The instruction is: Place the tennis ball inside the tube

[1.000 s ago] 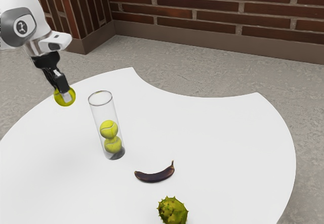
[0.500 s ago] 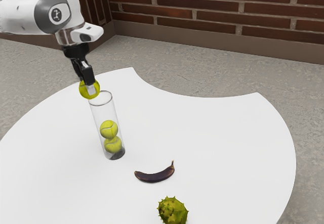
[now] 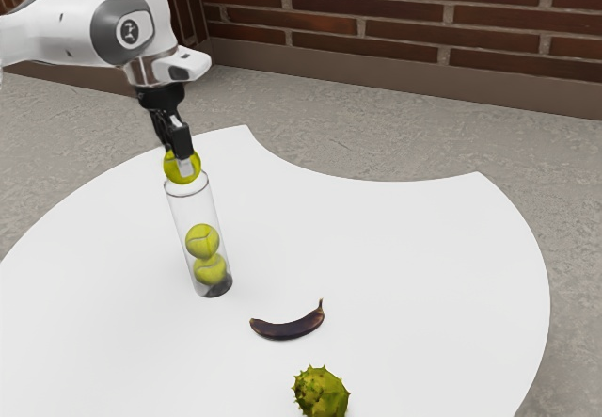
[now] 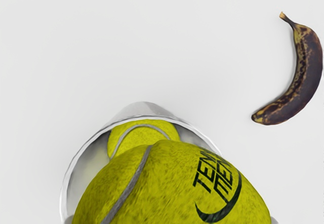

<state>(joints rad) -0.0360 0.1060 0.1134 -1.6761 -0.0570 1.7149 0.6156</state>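
Observation:
Above the mouth of the clear tube [image 3: 196, 208], my gripper [image 3: 183, 165] is shut on a yellow-green tennis ball [image 3: 176, 170]. The tube stands upright on the table, with two tennis balls stacked inside, the upper one [image 3: 201, 241] over the lower one [image 3: 210, 269]. In the wrist view the held ball [image 4: 172, 188] covers much of the tube's opening, and part of a ball inside [image 4: 144, 132] shows past it. The tube's rim [image 4: 76, 161] curves around beside the held ball.
A dark, browned banana [image 3: 288, 327] lies on the white table [image 3: 395, 266] near the tube's base; the wrist view shows the banana [image 4: 298, 77] too. A spiky green fruit [image 3: 321, 393] sits farther toward the exterior view's lower edge. A brick wall [image 3: 395, 12] stands behind.
My gripper has carried the ball toward the exterior view's right, from beside the tube to over its mouth. The tube, its two balls, the banana and the spiky fruit have stayed put.

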